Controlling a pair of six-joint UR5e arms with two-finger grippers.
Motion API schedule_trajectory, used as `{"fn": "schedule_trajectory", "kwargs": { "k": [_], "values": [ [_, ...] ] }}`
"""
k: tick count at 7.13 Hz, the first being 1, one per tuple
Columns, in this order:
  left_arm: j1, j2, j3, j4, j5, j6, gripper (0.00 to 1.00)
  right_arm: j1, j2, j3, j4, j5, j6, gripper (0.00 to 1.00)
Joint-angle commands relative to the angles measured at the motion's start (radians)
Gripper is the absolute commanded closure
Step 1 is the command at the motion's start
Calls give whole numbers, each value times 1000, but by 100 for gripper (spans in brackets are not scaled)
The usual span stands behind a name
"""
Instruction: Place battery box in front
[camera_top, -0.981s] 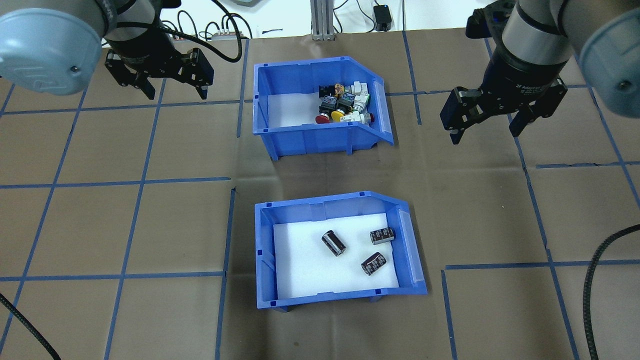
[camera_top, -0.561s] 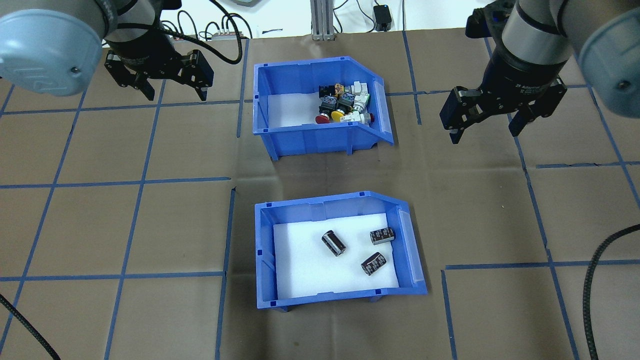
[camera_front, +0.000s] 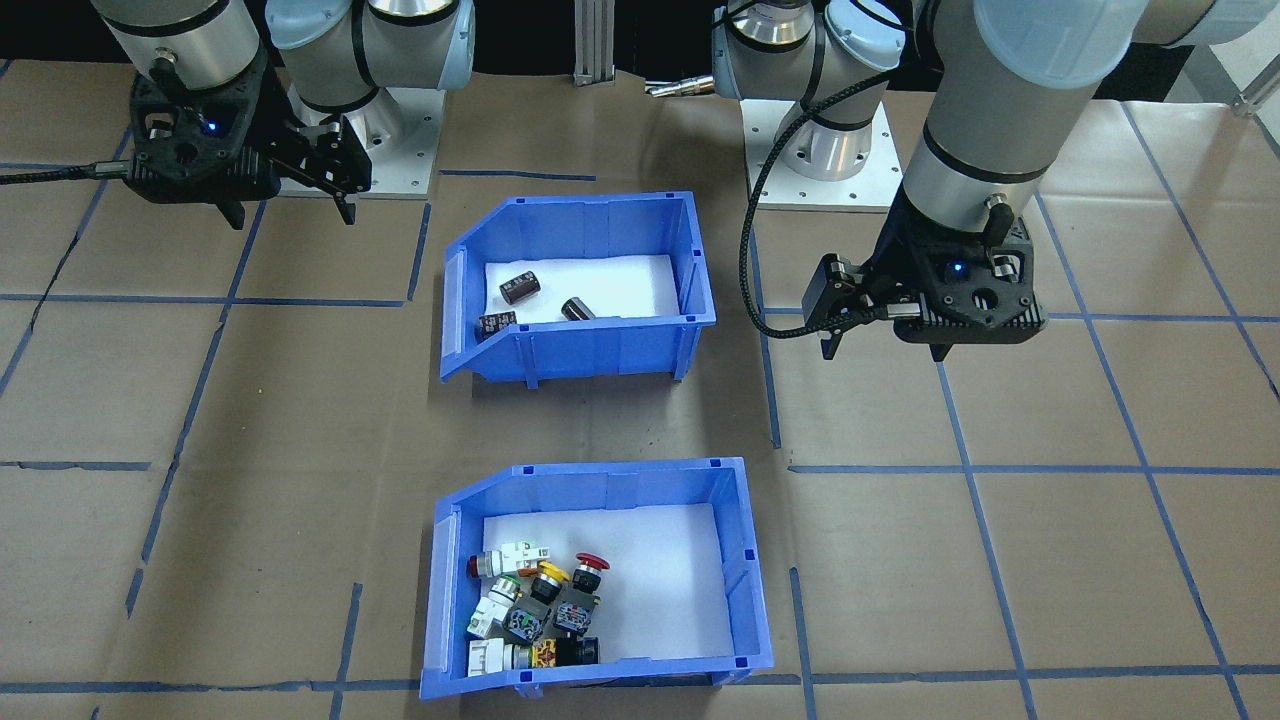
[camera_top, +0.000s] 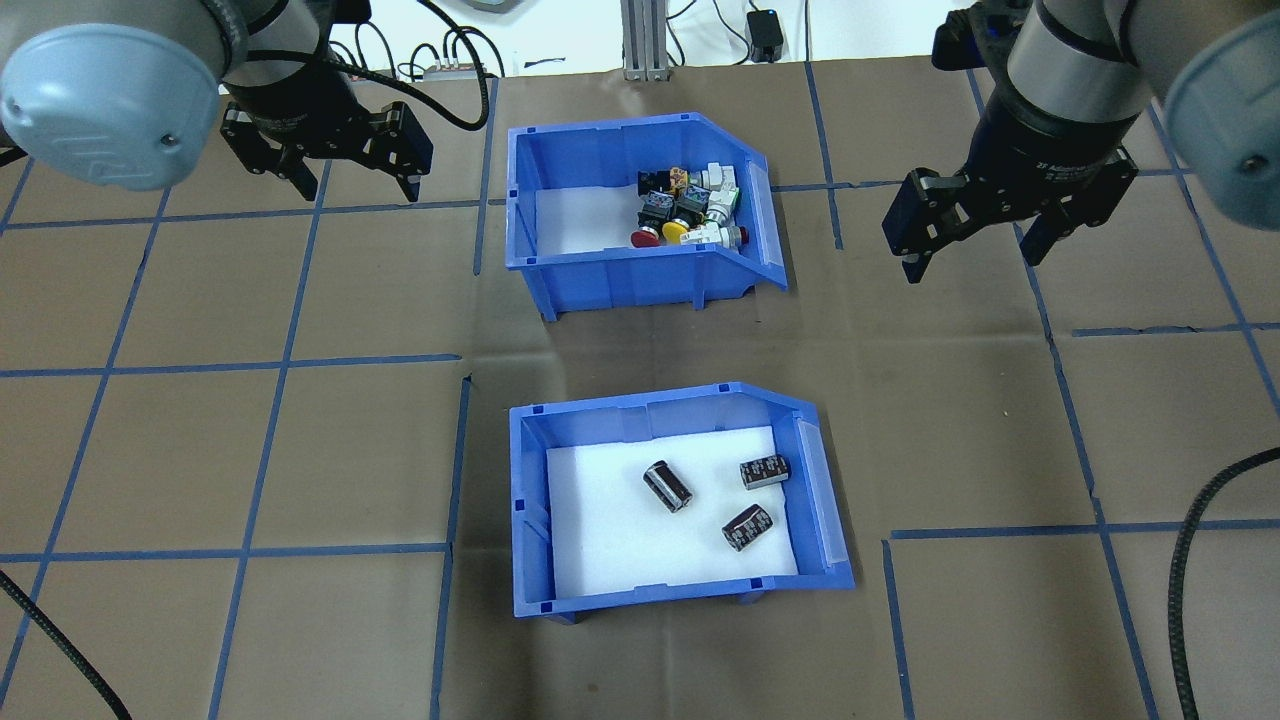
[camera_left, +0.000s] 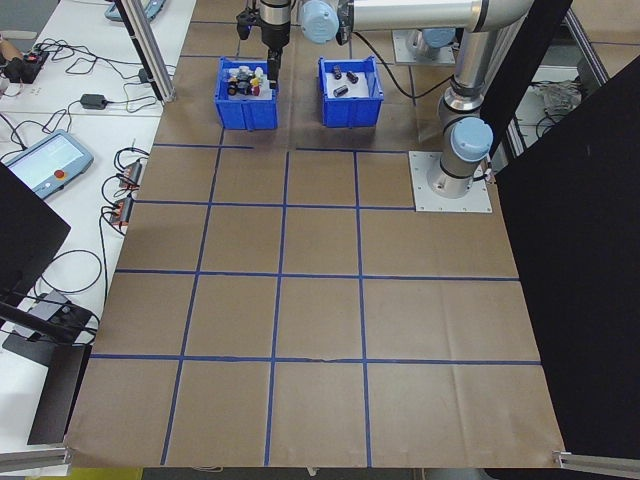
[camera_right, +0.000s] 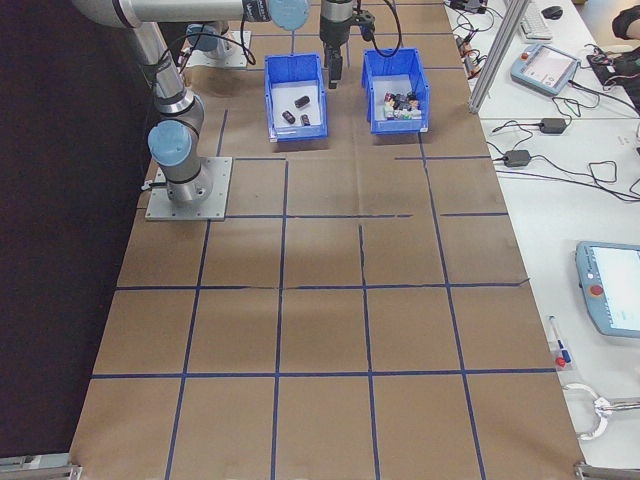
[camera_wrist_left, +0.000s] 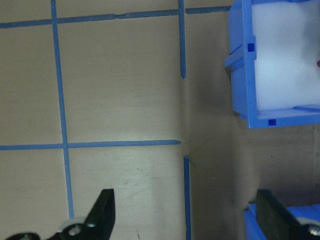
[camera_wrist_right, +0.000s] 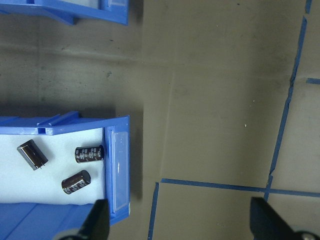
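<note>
The battery box (camera_top: 528, 520), a blue open-top bin with a white foam liner and three dark cylinders (camera_top: 668, 486), stands on the near half of the table, also seen from the front (camera_front: 600, 350) and in the right wrist view (camera_wrist_right: 116, 165). My left gripper (camera_top: 357, 190) hangs open and empty far to the left, beside the other bin. My right gripper (camera_top: 970, 265) is open and empty at the far right, well away from the battery box. From the front, the left gripper (camera_front: 885, 350) is at the right and the right gripper (camera_front: 293, 215) at the top left.
A second blue bin (camera_top: 620, 275) with colourful push-button switches (camera_top: 690, 205) stands farther from the robot, directly behind the battery box. Brown paper with blue tape lines covers the table. Cables and a metal post lie along the far edge.
Both grippers have stayed practically in place, still open. Neither bin has moved.
</note>
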Motion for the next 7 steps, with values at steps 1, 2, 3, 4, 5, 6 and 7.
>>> {"fn": "schedule_trajectory", "kwargs": {
  "k": [1, 2, 3, 4, 5, 6, 7],
  "values": [
    [-1, -10, -1, 0, -4, -48, 0, 0, 50, -52, -4, 1, -133, 0],
    [-8, -9, -17, -3, -10, -168, 0, 0, 106, -110, -2, 1, -192, 0],
    [-19, 22, -72, -7, -11, -320, 0, 0, 165, -185, -1, 1, -308, 0],
    [-30, 55, -137, -3, -13, -446, 0, 2, 223, -249, 1, 4, -433, 0],
    [-53, 100, -178, -7, -11, -585, 0, 17, 258, -282, -1, 4, -582, 0],
    [-97, 130, -226, -9, -11, -738, 0, 41, 278, -308, -10, 2, -665, 0],
    [-181, 143, -278, -1, -10, -963, 0, 80, 311, -325, -33, 2, -780, 0]
  ]
}}
